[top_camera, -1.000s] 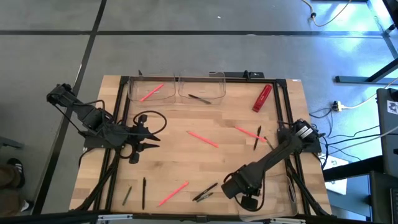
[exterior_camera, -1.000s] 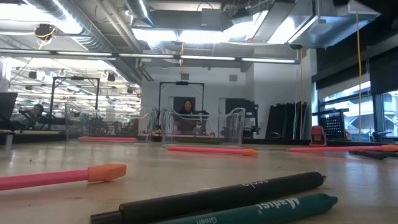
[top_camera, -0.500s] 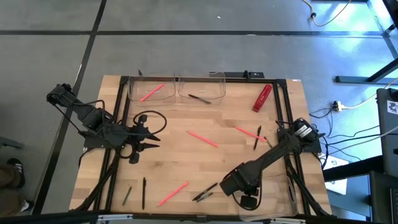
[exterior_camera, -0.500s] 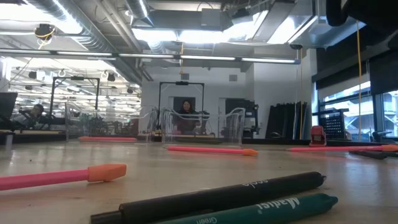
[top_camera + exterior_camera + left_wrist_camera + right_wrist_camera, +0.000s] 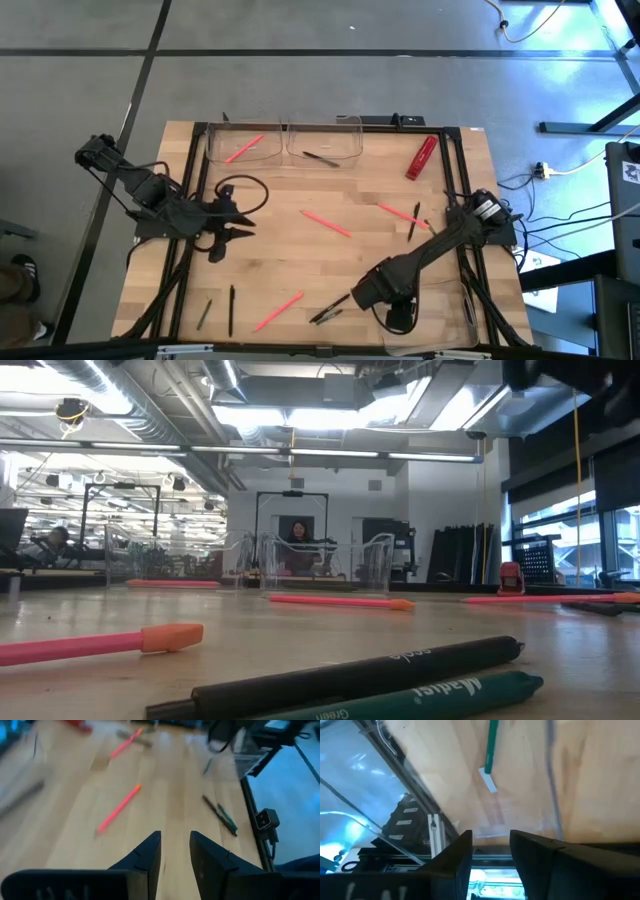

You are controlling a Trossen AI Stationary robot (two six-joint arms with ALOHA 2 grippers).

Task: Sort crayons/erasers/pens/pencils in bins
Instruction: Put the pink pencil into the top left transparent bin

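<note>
Over the near-edge bin point(image 5: 395, 795): right gripper point(image 5: 490, 845) with fingers apart, empty, green pen point(image 5: 490, 747) lying inside. Best lifted straight up (clear of the bin wall). Near: black and green pens point(image 5: 340, 680), pink sticks point(image 5: 278, 311). Left gripper point(image 5: 175, 852) slightly parted, moving. Farther: two bins point(image 5: 285, 140) on wooden table point(image 5: 300, 190); beyond, workshop.
</note>
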